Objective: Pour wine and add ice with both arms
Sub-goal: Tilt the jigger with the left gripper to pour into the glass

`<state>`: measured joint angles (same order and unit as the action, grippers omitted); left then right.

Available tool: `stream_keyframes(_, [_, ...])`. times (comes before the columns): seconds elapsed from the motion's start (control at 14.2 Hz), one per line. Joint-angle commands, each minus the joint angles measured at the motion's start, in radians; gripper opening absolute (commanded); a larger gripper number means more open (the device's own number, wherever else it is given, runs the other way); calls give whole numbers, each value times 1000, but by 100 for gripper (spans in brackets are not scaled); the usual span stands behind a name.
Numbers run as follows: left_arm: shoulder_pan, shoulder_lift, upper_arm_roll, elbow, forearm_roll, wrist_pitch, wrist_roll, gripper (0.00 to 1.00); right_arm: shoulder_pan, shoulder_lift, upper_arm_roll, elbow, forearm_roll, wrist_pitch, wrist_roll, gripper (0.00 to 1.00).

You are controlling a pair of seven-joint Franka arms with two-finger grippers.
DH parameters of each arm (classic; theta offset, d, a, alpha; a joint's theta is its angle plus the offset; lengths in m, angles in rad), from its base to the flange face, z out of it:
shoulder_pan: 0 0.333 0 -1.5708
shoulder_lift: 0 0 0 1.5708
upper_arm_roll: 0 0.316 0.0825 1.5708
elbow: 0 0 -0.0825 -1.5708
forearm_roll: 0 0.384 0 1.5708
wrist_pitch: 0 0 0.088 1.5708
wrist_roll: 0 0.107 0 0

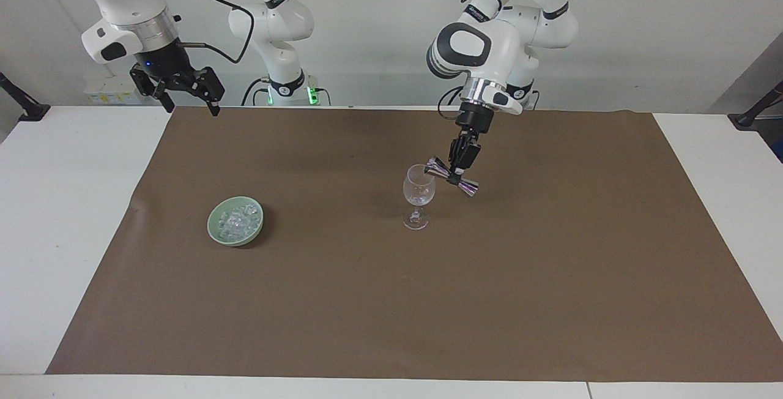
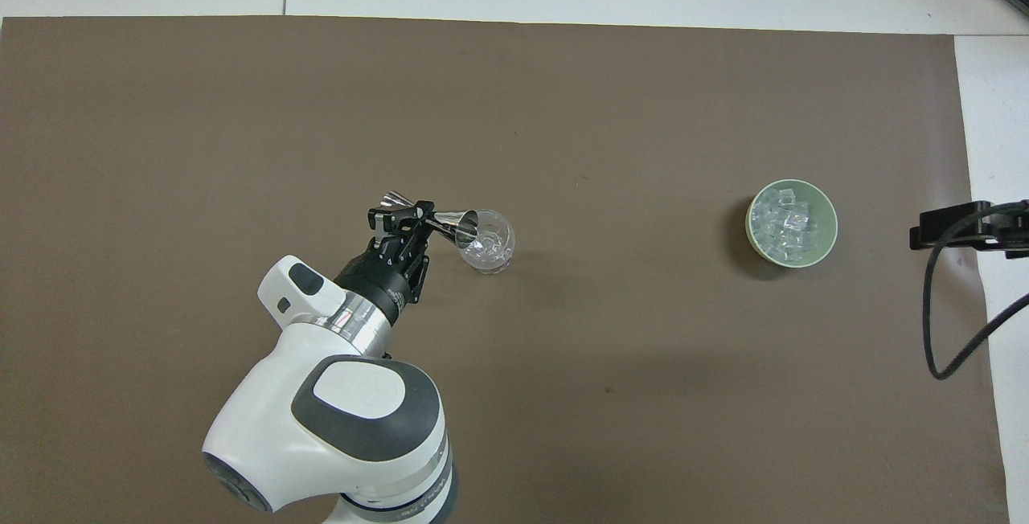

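The right end effector point(image 1: 183, 102) waits up over the table point(image 1: 73, 203) edge at the right arm's end, about midway between front and back, with fingers spread wide and holding nothing. Only its tip shows in the overhead view.

The left end effector point(image 1: 456, 174) is shut on the waist of a silver double-cone jigger point(image 1: 451, 177), which is tilted. One cone mouth is at the rim of the stemmed glass point(image 1: 418, 194), the other cone points away and down. The glass stands upright on the brown mat point(image 1: 428, 301), approx. in the middle. I cannot tell if liquid is flowing or if any is in the bowl of the glass.

Toward the right arm's end, well apart from the glass and about as far from the robots, is the green bowl point(image 1: 214, 227) with the ice point(image 1: 237, 220) heaped inside. No ice is in the glass yet, as far as I can see.

Risks, in my judgement:
- The jigger mouth is very near the rim, so a small push sideways can tip the glass, because the stem is thin and the foot is narrow.
- If the tilt grows w/o the mouth over the bowl, the pour goes on the mat.
- Later, the ice cubes are small and slippery, so they can slip from the fingers and fall beside the glass.
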<state>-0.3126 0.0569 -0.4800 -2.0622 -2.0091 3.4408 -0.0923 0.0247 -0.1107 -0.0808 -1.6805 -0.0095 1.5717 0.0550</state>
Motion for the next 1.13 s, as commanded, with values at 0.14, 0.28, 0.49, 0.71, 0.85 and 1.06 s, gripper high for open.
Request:
stream_keyframes(0.14, [-34,29,12,40,32,46,28,0,-3,-23,1,-24,9,1,-21,100])
stream_keyframes(0.28, [-34,29,12,40,33,46,32,0,-3,-23,1,-24,9,1,-21,100])
stream_keyframes(0.49, [-34,40,12,53,47,61,46,0,-3,-23,1,-24,9,1,-21,100])
stream_keyframes(0.71, [-36,43,12,56,47,61,75,0,-3,-23,1,-22,9,1,-21,100])
stream_keyframes(0.85, [-36,43,12,56,65,61,75,0,-3,-23,1,-24,9,1,-21,100])
stream_keyframes(1.06, [-42,43,12,57,67,61,97,0,-3,-23,1,-22,9,1,-21,100])
